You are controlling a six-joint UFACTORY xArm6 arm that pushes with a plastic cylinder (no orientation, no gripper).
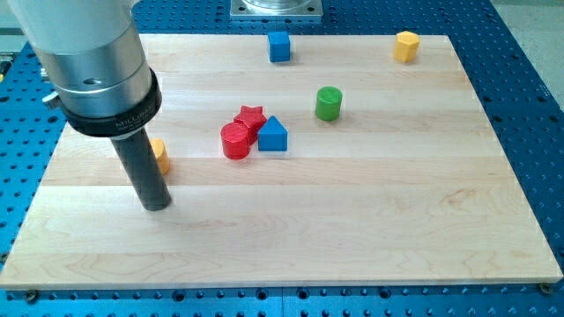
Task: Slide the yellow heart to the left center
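A yellow block [159, 156], likely the yellow heart, sits near the board's left side, mostly hidden behind my rod. My tip [157, 207] rests on the board just below and in front of it, close to it or touching; I cannot tell which. Near the middle, a red cylinder [235, 141], a red star [251, 117] and a blue triangle block [272, 135] stand clustered together.
A green cylinder [329, 103] stands right of the cluster. A blue cube [279, 47] sits at the view's top centre and a yellow hexagon block [405, 45] at the top right. The wooden board [397, 220] lies on a blue perforated table.
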